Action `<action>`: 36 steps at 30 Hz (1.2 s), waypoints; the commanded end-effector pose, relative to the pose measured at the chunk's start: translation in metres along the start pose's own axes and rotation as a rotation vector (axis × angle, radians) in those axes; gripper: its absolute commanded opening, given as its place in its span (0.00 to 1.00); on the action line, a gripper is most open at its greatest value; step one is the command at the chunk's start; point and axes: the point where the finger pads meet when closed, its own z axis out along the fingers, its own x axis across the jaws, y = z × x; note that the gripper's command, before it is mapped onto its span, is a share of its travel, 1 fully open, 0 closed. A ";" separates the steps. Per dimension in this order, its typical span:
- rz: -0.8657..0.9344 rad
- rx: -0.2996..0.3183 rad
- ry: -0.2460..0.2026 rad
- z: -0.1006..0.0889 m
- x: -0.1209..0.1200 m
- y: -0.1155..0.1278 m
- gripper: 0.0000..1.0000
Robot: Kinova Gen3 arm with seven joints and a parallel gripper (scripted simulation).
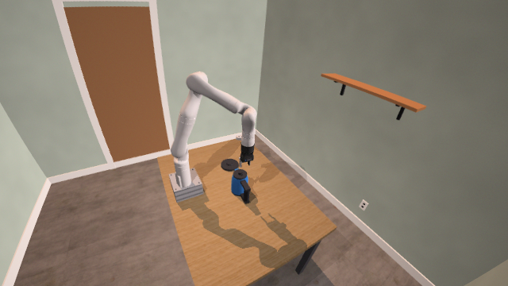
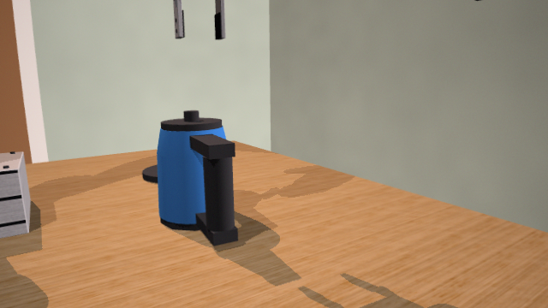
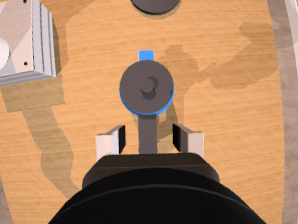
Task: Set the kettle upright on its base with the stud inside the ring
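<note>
The blue kettle [image 1: 240,183] with a black lid and a black handle stands upright on the table, beside its base, not on it. It also shows in the exterior view [image 2: 192,173] and from above in the wrist view [image 3: 147,90]. My gripper [image 1: 246,161] [image 2: 199,23] is open and empty, well above the kettle, with its fingers over the handle [image 3: 148,140].
The arm's grey mounting block [image 1: 186,185] [image 3: 25,40] stands on the table to the left of the kettle. A wall runs close along the table's right side [image 1: 357,139]. An orange shelf [image 1: 372,92] hangs high on that wall.
</note>
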 end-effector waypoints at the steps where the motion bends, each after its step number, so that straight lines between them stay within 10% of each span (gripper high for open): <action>1: 0.001 0.005 -0.001 0.007 0.000 0.001 1.00; 36: 0.000 0.008 -0.006 0.009 -0.002 0.000 1.00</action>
